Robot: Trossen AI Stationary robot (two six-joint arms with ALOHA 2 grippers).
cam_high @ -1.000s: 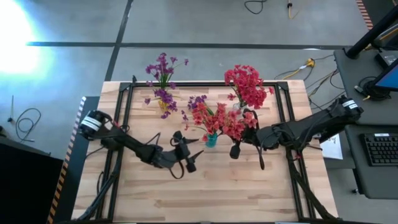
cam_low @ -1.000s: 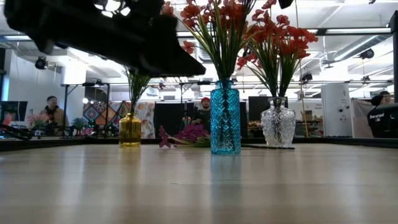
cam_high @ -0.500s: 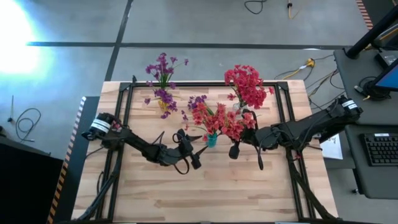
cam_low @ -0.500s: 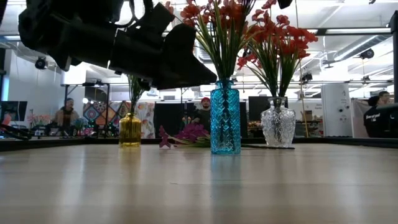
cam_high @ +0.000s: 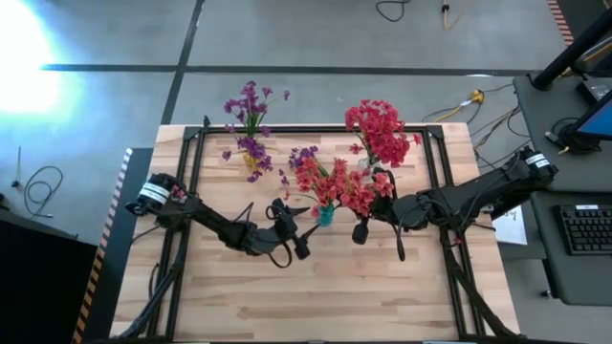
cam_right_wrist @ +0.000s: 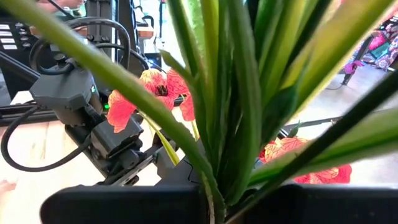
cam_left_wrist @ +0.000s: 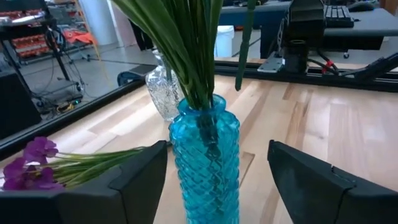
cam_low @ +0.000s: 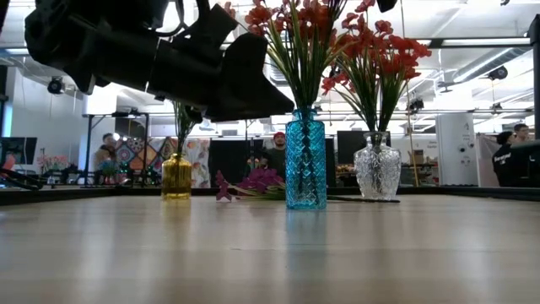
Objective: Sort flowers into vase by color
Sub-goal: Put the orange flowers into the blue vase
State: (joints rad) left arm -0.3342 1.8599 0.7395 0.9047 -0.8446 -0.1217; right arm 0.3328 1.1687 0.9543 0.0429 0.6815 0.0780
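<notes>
Standing in the blue vase (cam_left_wrist: 205,162) at table centre, the flowers (cam_high: 330,182) look light and floppy; grip stems low. Left gripper (cam_left_wrist: 214,180) at seven o'clock, released; right gripper (cam_high: 361,229) clenched on stems.

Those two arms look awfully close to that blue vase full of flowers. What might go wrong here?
The left gripper, open, faces the blue vase; a nudge might tip that tall, narrow vase. The right gripper is shut on flower stems beside the red blooms, so pulling could drag neighbouring stems out. A purple sprig lies on the table behind the vase and could be swept off.
</notes>
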